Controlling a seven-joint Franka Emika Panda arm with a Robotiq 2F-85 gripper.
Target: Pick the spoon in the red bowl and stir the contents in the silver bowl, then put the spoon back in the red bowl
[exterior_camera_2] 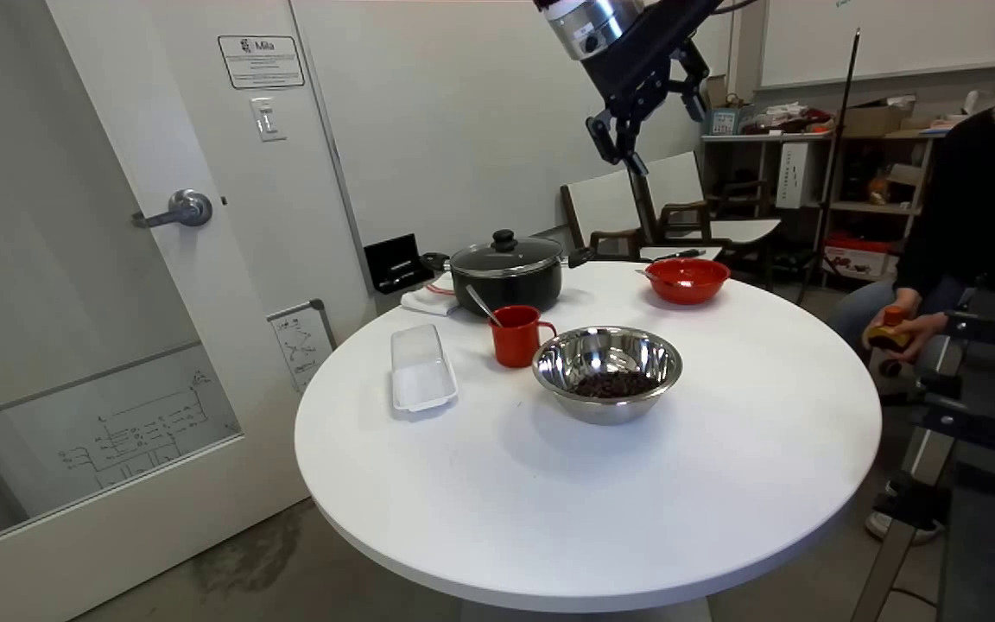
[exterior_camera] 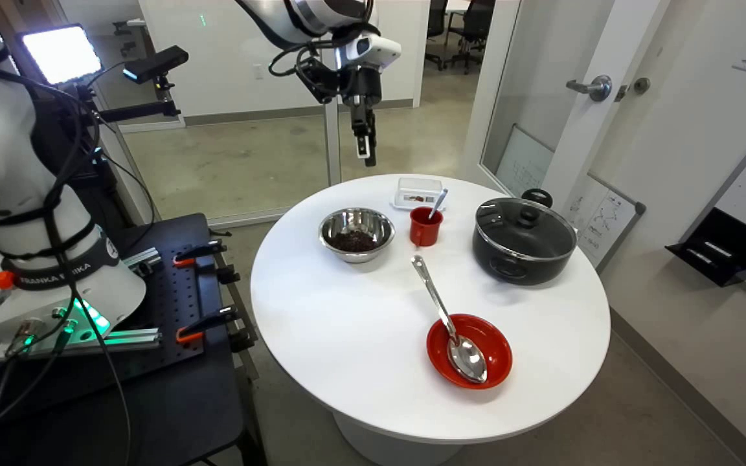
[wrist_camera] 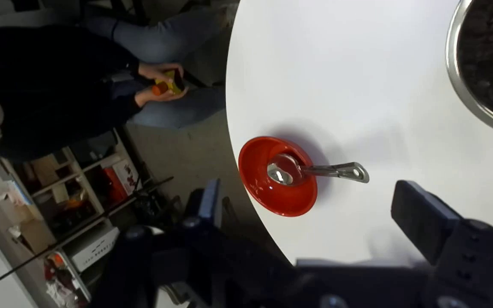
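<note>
Leftmost on the round white tabletop (exterior_camera: 340, 336), in an exterior view, sits the silver bowl (exterior_camera: 359, 257), its contents (exterior_camera: 355, 242) a dark heap at the bottom, too fine to tell apart. Just right of the bowl's middle in that view, but up in the air, hangs the gripper (exterior_camera: 366, 154): the jaws stand wide apart, and the wrist view shows nothing held. Next come a clear plastic container (exterior_camera: 412, 194) and, in front of it, a small red cup (exterior_camera: 426, 228). Then the spoon (exterior_camera: 445, 316), lying with its head down inside the red bowl (exterior_camera: 496, 346) and its handle crossing the rim and reaching out past it, on the side toward the cup. A lidded black pot (exterior_camera: 528, 265) stands at far right.

The step in hand looks like the first: getting the spoon, with stirring and putting back to follow. A spoon in its place could also mean a finished job, but no dark bits show on its head. The next move calls for lowering the gripper over the free part of the handle, jaws across it, and closing clear of the bowl's rim.
</note>
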